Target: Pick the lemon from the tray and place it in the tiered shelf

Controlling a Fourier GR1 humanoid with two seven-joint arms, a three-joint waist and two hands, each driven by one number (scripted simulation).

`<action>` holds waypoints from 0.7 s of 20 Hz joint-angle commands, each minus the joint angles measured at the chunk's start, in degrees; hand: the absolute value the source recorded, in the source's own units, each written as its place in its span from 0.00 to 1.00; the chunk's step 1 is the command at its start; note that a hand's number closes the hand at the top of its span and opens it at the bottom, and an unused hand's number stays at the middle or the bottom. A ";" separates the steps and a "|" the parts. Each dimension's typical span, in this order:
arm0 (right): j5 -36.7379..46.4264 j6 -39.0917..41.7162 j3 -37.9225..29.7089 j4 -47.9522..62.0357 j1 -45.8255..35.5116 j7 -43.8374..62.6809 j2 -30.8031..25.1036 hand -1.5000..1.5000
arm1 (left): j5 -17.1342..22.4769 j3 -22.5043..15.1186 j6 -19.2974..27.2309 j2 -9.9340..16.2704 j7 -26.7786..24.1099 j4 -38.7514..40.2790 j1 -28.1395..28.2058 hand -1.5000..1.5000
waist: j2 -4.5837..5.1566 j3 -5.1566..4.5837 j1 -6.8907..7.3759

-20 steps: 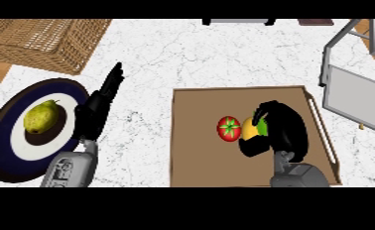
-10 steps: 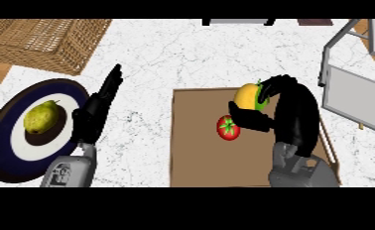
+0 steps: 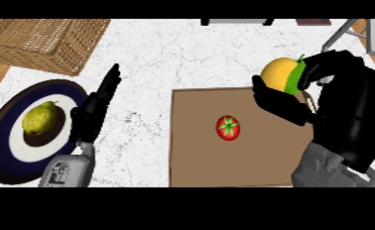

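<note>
— What's changed?
— Since a moment ago the right hand, fingers curled round the lemon, has risen past the tray's far edge.
— Step?
— Carrying. Next, probably swing right toward the tiered shelf beyond the tray. Left hand rests open.

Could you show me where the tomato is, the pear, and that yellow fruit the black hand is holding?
tomato (image 3: 227, 127): head view, middle of its red body, on the tray.
pear (image 3: 39, 118): head view, its rounded belly, on the plate.
yellow fruit (image 3: 278, 74): head view, bare yellow side, in the right hand.
</note>
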 commanded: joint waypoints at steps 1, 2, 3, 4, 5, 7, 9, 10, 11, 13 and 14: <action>3.67 7.43 -3.71 -4.02 -4.25 6.22 -1.55 1.00 | 0.58 2.42 0.16 0.45 -3.90 6.00 -2.84 0.50 | 0.14 -0.02 -0.47; 3.05 10.36 -6.64 -5.58 -7.04 6.43 -2.87 1.00 | 0.26 0.67 0.18 -0.06 -0.36 0.59 -0.25 0.50 | -0.05 0.01 -0.09; 5.54 7.88 -6.02 -1.86 -9.75 6.42 -1.40 1.00 | 0.14 0.27 -0.34 0.15 0.68 -0.07 -0.63 0.50 | 0.06 0.02 0.30; 4.55 12.11 -7.26 -7.15 -7.49 5.74 -3.59 1.00 | 0.11 0.66 -0.64 0.29 -2.09 3.13 -0.18 0.50 | 0.00 0.01 -0.28; 6.54 13.54 -7.38 -7.53 -9.87 7.05 -3.44 1.00 | -1.30 0.41 1.86 -1.12 -0.58 3.97 -3.28 0.50 | -0.02 -0.01 -0.51; 4.57 12.73 -13.36 -2.65 -12.32 2.60 -6.51 1.00 | -0.58 0.05 0.28 -0.25 -0.34 1.03 -0.61 0.50 | 0.09 0.03 0.10; 6.06 15.48 -14.29 -1.73 -15.54 3.23 -7.36 1.00 | 0.53 0.84 -0.82 0.50 0.62 0.33 -1.65 0.50 | 0.05 0.01 0.22; 5.22 14.77 -15.74 -1.99 -13.10 1.44 -8.24 1.00 | -0.22 -1.19 -0.65 -0.18 2.39 -4.40 1.75 0.50 | -0.03 0.05 0.43; 5.12 18.53 -16.60 -1.21 -19.59 3.84 -7.93 1.00 | 0.11 -0.86 -0.38 -0.67 1.99 -3.32 1.55 0.50 | -0.04 0.01 0.46; 2.71 17.66 -19.71 -2.34 -17.24 0.90 -9.60 1.00 | -0.76 -1.43 0.55 -1.49 -1.86 -2.26 4.08 0.50 | 0.02 0.03 0.28; 3.39 16.52 -21.71 0.47 -20.42 0.87 -10.83 1.00 | 1.83 1.43 -1.84 0.60 0.75 -0.17 -0.85 0.50 | 0.10 0.02 0.19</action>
